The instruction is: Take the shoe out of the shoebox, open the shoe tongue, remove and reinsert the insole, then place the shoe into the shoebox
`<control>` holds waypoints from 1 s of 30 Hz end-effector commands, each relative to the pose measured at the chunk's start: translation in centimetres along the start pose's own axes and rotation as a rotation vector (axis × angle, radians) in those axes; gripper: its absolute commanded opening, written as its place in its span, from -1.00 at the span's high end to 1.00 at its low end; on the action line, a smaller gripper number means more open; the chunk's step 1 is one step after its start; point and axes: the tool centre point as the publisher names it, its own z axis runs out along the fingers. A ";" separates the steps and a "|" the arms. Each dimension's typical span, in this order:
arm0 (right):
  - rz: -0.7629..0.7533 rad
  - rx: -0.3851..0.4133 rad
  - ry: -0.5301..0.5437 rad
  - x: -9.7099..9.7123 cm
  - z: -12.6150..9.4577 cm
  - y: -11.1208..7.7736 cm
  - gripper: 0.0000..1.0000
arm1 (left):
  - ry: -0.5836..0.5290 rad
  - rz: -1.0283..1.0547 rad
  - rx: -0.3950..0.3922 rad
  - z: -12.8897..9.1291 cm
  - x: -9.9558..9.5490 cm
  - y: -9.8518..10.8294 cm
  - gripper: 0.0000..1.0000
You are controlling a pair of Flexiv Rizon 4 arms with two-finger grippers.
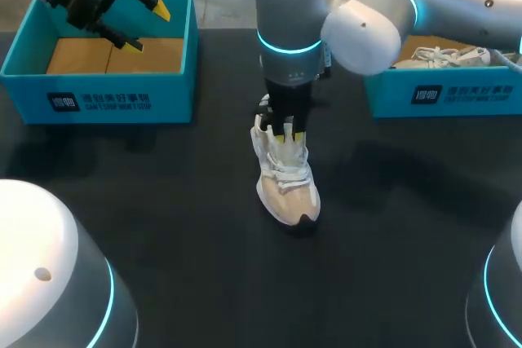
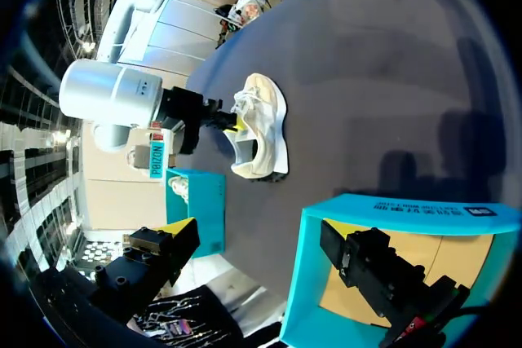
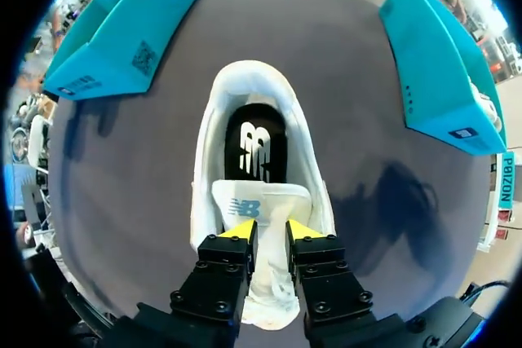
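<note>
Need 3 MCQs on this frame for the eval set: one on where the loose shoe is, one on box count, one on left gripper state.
1. Where is the shoe under the right arm?
A) inside the left shoebox
B) on the table, outside both shoeboxes
C) held by the left gripper

2. How many teal shoeboxes are on the table?
A) one
B) three
C) two

3. What state is the left gripper in?
A) open, holding nothing
B) shut on the shoe
C) shut on an insole

Answers:
1 B: the shoe stands on the dark table in the middle.
2 C: the left shoebox and the right shoebox are the only two.
3 A: its yellow tips are spread apart over the left shoebox with nothing between them.
</note>
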 end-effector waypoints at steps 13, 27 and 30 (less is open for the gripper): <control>-0.032 -0.025 0.010 0.4 -0.5 0.9 0.40 | 0.003 0.000 0.000 0.0 0.0 0.0 -1.00; -0.540 -0.171 0.050 1.2 -5.4 0.9 0.26 | 0.003 0.000 0.000 0.0 0.0 0.0 -1.00; -0.669 -0.160 0.094 1.8 -6.0 1.4 0.07 | 0.003 0.000 0.000 0.0 0.0 0.0 -1.00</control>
